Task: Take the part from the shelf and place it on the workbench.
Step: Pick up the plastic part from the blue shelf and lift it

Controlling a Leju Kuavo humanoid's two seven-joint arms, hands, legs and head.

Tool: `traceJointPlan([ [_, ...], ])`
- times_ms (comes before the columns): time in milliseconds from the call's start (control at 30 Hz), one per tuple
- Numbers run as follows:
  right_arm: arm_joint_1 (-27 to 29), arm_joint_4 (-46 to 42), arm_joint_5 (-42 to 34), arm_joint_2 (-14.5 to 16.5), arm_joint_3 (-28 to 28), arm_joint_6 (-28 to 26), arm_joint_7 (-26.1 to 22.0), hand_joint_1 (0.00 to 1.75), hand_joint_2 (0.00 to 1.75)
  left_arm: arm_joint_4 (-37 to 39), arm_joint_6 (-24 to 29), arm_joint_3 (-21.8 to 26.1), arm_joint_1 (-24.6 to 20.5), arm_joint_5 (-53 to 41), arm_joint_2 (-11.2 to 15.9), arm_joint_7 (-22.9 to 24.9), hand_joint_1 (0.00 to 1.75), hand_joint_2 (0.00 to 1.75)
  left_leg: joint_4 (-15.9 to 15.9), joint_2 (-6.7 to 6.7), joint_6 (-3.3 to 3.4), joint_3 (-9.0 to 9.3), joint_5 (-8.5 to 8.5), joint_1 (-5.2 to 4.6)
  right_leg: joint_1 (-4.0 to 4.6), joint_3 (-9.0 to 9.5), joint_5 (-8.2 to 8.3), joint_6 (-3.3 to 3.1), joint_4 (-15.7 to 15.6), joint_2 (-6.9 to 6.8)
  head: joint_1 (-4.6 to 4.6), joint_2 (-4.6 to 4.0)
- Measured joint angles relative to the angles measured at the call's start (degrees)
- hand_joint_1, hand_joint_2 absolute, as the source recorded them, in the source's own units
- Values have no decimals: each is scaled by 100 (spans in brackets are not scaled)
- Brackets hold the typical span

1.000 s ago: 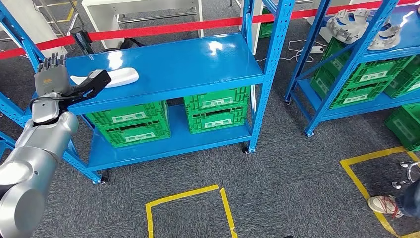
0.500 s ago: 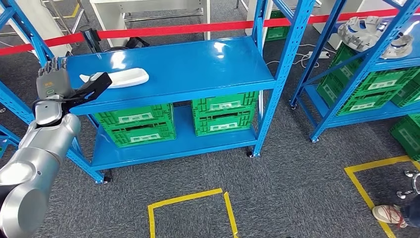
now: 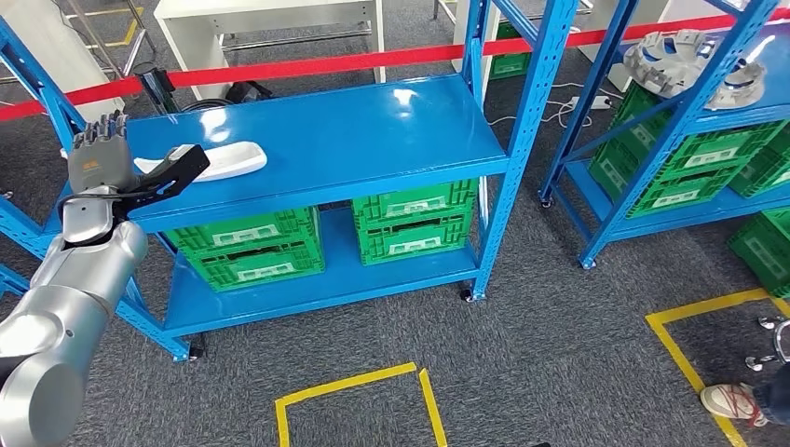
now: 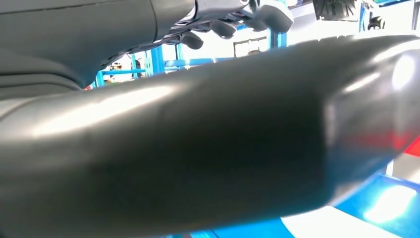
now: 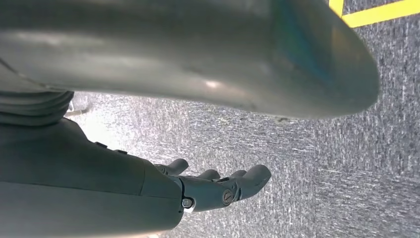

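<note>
Left hand (image 3: 121, 163) unmoved, spread beside white part (image 3: 216, 161) (camera shifted); right hand (image 5: 218, 188) empty.

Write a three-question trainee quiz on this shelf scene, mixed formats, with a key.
1. True or false: the left hand grips the flat white plastic part on the blue metal shelf.
2. The green slotted crates sit: A) on the top shelf; B) on the lower shelf; C) on the floor.
3. Fill in: the right hand hangs over grey ____.

Key: 1 false, its thumb reaches toward the part; 2 B; 3 carpet.
</note>
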Motion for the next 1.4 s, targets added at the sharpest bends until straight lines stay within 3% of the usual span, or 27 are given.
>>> traceJointPlan([
  [100,-2,0,18,1,1,-3,13,0,0,-10,8,3,14,-5,-7,-7,0,0,-74,-10,145,48,-55,-18,0,23,-27,104,-26,-3,13,0],
  [167,-8,0,19,1,1,-11,11,0,0,-33,21,5,12,-8,-20,-9,0,0,-99,-10,235,98,-76,-3,-5,-63,-153,156,182,-13,37,0],
  [267,-8,0,11,1,3,-18,-1,0,0,-42,33,9,20,-9,-44,-10,0,0,-102,-6,322,142,-124,-23,11,-657,-548,169,1237,-17,86,0],
  [300,-1,0,8,1,3,-17,-2,0,0,-40,33,10,36,-8,-51,-11,0,0,-95,-9,341,151,-144,-39,18,-854,-595,161,1526,-17,91,0],
  [333,7,0,5,1,3,-17,-3,0,0,-39,34,10,52,-8,-58,-13,0,0,-87,-15,352,166,-166,-53,27,-959,-536,145,1621,-17,95,0],
  [367,12,0,3,1,3,-17,-5,0,0,-40,36,10,64,-8,-63,-15,0,0,-79,-23,355,191,-190,-65,39,-943,-370,119,1479,-17,99,0],
  [433,10,0,3,0,3,-17,-10,0,0,-42,43,9,71,-8,-69,-22,0,0,-69,-34,337,257,-248,-80,74,-643,76,36,724,-18,104,0],
  [500,4,0,3,-2,4,-16,-12,0,0,-43,52,12,69,-5,-71,-32,0,0,-59,-36,288,292,-300,-103,112,-371,278,-28,137,-24,103,0],
  [567,6,0,2,-3,4,-14,-10,0,0,-42,56,15,70,-2,-69,-44,0,0,-76,-36,226,302,-322,-109,136,-303,255,-59,13,-24,97,0],
  [667,6,0,-4,-4,3,-13,-13,0,0,-62,78,15,75,-1,-83,-57,0,0,56,-26,127,246,-417,-96,95,-214,252,-136,-72,-25,82,0],
  [767,3,0,-18,-4,3,-13,-17,0,0,-56,103,15,83,-1,-86,-62,0,0,1018,-12,30,-258,-797,-61,73,-115,201,-190,-106,-24,51,0],
  [800,6,0,-21,-4,3,-12,-17,0,0,-50,106,15,104,-1,-89,-63,0,0,1331,-10,6,-456,-867,-45,70,-86,174,-192,-103,-20,50,0],
  [833,11,0,-25,-3,3,-11,-17,0,0,-44,108,15,127,-1,-92,-67,0,0,1472,-8,-10,-580,-830,-31,65,-51,142,-185,-99,-16,49,0],
  [867,15,0,-28,-3,3,-11,-18,0,0,-42,110,15,144,-2,-96,-72,0,0,1392,-5,-21,-593,-678,-18,59,-9,106,-172,-93,-11,48,0],
  [900,17,0,-30,-3,3,-11,-19,0,0,-45,112,15,153,-2,-98,-75,0,0,1091,-1,-26,-492,-430,-7,50,43,65,-153,-85,-7,47,0],
  [933,17,0,-32,-3,3,-11,-22,0,0,-47,114,15,153,-3,-100,-79,0,0,680,7,-30,-333,-180,2,44,92,20,-128,-78,-5,45,0],
  [1000,9,0,-38,-3,3,-11,-30,0,0,-47,116,15,138,-3,-106,-85,0,0,57,14,4,-43,57,-12,51,132,-50,-62,-57,0,34,0],
  [1167,5,0,-71,-2,3,-16,-40,0,0,-60,115,15,136,-17,-149,-94,0,0,-124,-7,227,77,-43,-24,57,91,-167,101,41,-14,53,0],
  [1233,2,0,-75,-3,3,-17,-44,0,0,-70,114,15,118,-21,-171,-94,0,0,-144,-3,298,135,-81,-16,48,-221,-395,146,617,-16,79,0],
  [1300,14,0,-78,-3,3,-17,-44,0,0,-62,111,15,120,-21,-192,-94,0,0,-139,-3,340,180,-135,-30,46,-725,-622,168,1418,-15,97,0],
  [1333,24,0,-79,-3,3,-17,-43,0,0,-58,110,15,131,-21,-204,-94,0,0,-133,-8,348,210,-167,-37,46,-905,-610,167,1636,-15,101,0],
  [1367,32,0,-80,-3,3,-17,-43,0,0,-54,109,15,141,-21,-216,-94,0,0,-124,-14,345,247,-203,-40,47,-969,-473,159,1614,-15,107,0],
  [1400,36,0,-81,-3,3,-17,-43,0,0,-53,107,15,146,-21,-225,-94,0,0,-113,-21,334,293,-245,-42,47,-914,-240,144,1362,-15,111,0],
])
